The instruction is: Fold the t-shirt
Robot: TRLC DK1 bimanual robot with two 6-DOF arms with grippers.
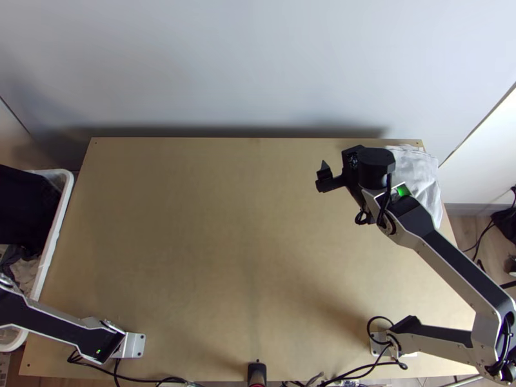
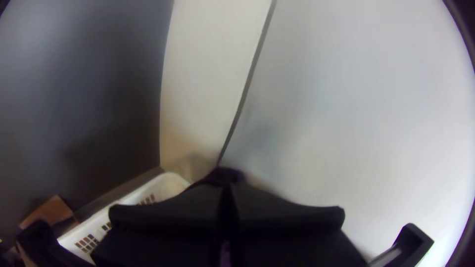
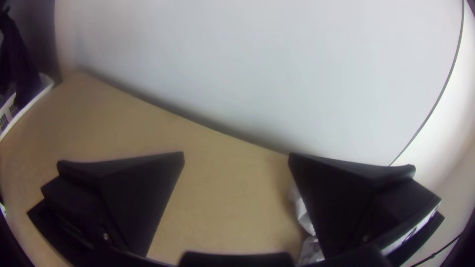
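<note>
- Left edge of the top view: a white basket (image 1: 57, 226) stands beside the wooden table (image 1: 238, 245), grey and beige cloths (image 1: 24, 276) heaped inside.
- Above it, dark cloth (image 1: 24, 205), the garment for folding as best I can judge, hangs bunched from my left gripper (image 2: 226, 190) down to the basket, off the tabletop. Its cut as a t-shirt I cannot tell.
- In my left wrist view, that gripper's two fingers are pressed together, clamped on the dark fabric at their tips.
- Near left corner: my left arm (image 1: 58, 326) extends from its base out past the view's left edge.
- Centre, near edge: a small black device (image 1: 257, 373) stands between my two arms' bases, cables (image 1: 161, 380) beside it.
- Right of centre, toward the far edge: my right gripper (image 1: 323, 177) hangs above the table, its fingers wide apart, nothing between them.
- Far right corner: pale cloth (image 1: 419, 180) lies rumpled on the table, partly hidden under my right arm (image 1: 445, 258).
</note>
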